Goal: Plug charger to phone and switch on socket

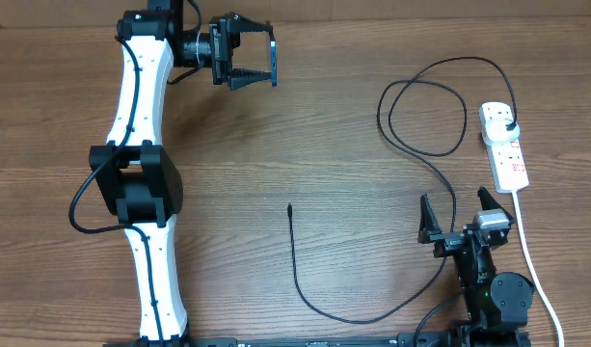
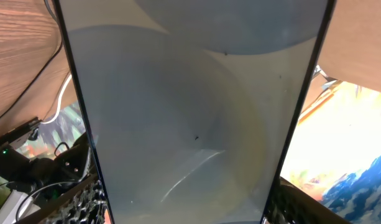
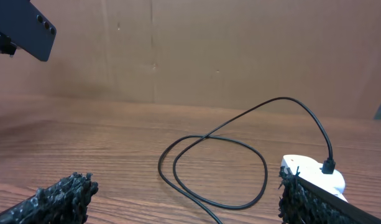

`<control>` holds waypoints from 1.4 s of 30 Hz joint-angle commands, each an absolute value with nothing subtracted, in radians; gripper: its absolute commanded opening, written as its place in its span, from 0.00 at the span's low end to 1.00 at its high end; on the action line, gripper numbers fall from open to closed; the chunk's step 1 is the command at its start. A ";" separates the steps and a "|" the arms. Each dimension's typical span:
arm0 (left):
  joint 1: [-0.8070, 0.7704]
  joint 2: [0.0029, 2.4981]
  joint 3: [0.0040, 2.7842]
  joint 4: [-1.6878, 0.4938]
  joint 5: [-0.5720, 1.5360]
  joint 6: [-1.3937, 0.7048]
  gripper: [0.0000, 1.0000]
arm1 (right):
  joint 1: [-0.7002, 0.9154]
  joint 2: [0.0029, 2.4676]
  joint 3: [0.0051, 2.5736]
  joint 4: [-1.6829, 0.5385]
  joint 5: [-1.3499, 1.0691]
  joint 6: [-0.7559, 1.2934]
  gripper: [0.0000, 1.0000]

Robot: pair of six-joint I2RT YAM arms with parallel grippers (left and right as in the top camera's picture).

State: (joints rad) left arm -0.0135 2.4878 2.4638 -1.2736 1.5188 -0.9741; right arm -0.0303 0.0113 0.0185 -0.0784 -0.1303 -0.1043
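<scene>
My left gripper (image 1: 261,60) hovers over the far left of the table, shut on the phone (image 1: 273,56), which shows edge-on from above. In the left wrist view the phone's pale grey face (image 2: 190,112) fills the frame between the finger pads (image 2: 78,200). The phone's dark back (image 3: 30,28) shows at the top left of the right wrist view. The charger's black plug (image 1: 508,126) sits in the white socket (image 1: 505,154). Its cable (image 3: 212,167) loops on the table and ends at the connector tip (image 1: 289,208). My right gripper (image 1: 456,204) stands open and empty near the front edge, just short of the socket (image 3: 314,175).
The socket's thick white cord (image 1: 532,265) runs down the right side past my right arm. The left arm's white links (image 1: 141,164) stretch along the left of the wooden table (image 1: 353,116). A brown board wall (image 3: 240,50) stands behind the table.
</scene>
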 commanded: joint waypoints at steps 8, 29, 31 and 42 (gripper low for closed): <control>-0.020 2.491 2.497 -1.271 1.581 -0.988 0.04 | -0.023 0.005 0.008 -0.073 -0.128 -0.097 1.00; -0.020 2.491 2.497 -1.271 1.580 -0.973 0.04 | -0.023 0.005 0.008 -0.073 -0.128 -0.098 1.00; -0.020 2.491 2.497 -1.271 1.580 -0.973 0.04 | -0.023 0.005 0.008 -0.073 -0.128 -0.097 1.00; -0.020 2.491 2.497 -1.271 1.579 -0.972 0.04 | -0.023 0.005 0.008 -0.072 -0.132 -0.097 1.00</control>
State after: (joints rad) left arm -0.0135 2.4878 2.4638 -1.2736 1.5188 -0.9737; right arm -0.0299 0.0113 0.0185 -0.0780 -0.1307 -0.1047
